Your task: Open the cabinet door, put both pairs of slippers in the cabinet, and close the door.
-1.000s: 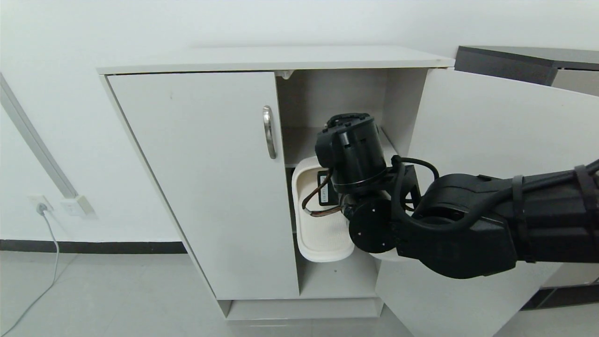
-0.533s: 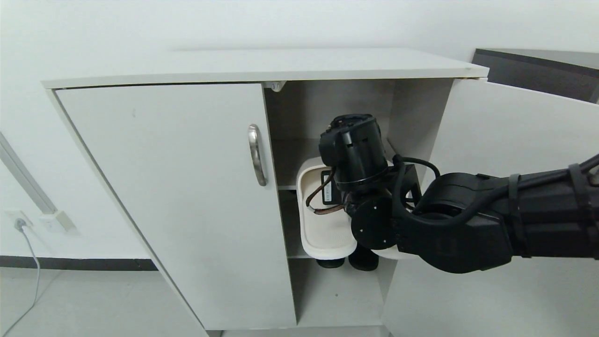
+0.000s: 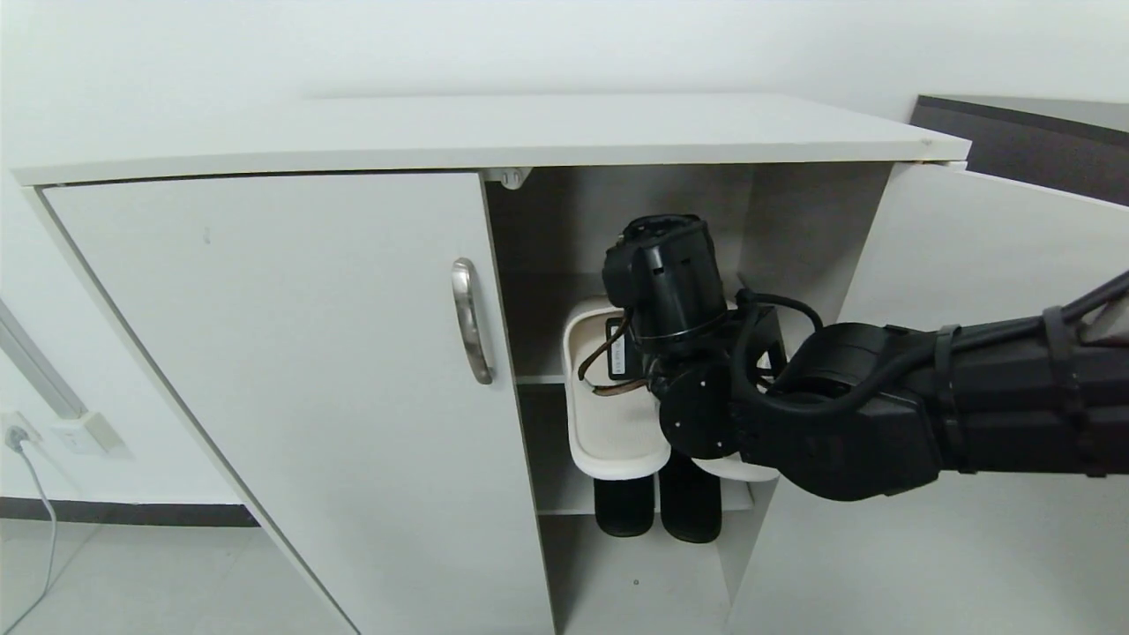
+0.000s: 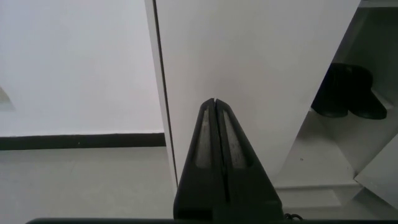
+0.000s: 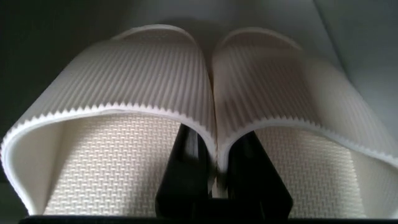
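The white cabinet has its left door closed and its right door swung open. In the opening my right arm holds the pair of white slippers about level, across the upper shelf's front edge. The right gripper is shut on the white slippers, pinching the two inner strap edges together. Below them a pair of black slippers lies on the lower shelf. My left gripper is shut and empty, low in front of the closed door, with the black slippers off to its side.
A metal handle sits on the closed door's edge. A wall socket with a cable is at the far left near the floor. Dark furniture stands behind the open door. The bottom compartment is bare.
The whole head view has shifted as the camera came nearer to the cabinet. The white slippers now sit higher against the shelves, and the black pair has come into sight beneath them.
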### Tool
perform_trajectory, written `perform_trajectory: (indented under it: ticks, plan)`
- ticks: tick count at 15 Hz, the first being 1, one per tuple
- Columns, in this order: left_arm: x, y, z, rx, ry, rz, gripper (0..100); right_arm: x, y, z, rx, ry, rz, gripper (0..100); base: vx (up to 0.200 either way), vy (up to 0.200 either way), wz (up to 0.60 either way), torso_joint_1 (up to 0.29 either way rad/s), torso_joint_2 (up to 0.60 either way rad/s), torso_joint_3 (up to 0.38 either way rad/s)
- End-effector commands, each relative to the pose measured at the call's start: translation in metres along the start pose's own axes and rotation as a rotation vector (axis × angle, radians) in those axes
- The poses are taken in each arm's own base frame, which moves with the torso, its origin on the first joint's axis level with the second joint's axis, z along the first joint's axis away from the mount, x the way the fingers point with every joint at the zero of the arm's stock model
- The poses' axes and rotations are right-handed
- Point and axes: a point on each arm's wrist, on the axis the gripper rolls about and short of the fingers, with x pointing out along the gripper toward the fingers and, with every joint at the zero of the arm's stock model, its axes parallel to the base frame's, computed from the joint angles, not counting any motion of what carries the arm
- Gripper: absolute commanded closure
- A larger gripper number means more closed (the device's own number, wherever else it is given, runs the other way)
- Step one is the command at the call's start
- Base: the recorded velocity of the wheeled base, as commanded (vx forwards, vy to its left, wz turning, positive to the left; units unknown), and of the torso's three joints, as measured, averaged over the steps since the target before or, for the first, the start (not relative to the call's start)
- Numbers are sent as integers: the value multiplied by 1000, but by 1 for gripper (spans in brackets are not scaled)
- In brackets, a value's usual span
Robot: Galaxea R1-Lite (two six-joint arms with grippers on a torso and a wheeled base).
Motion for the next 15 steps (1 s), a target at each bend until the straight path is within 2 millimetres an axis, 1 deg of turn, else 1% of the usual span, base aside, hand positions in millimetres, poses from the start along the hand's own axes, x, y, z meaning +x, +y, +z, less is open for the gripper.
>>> perform_trajectory:
  ticks: [1, 4, 8, 10, 15]
  plan:
    - [0, 0, 0, -2, 1, 1, 100, 15, 2, -3, 2, 5, -10, 100, 0, 0, 0, 0, 0, 0]
    - [0, 0, 0, -2, 1, 1, 100, 32, 5, -1, 8, -4, -14, 100, 0, 0, 0, 0, 0, 0]
    - [0, 0, 0, -2, 1, 1, 100, 60, 8, 7, 8, -37, -37, 100, 0, 0, 0, 0, 0, 0]
    - [0, 0, 0, -2, 1, 1, 100, 69, 10, 9, 20, -49, -45, 100, 0, 0, 0, 0, 0, 0]
    - [0, 0, 0, -2, 2, 1, 100, 81, 9, 19, 11, -30, -49, 100, 0, 0, 0, 0, 0, 0]
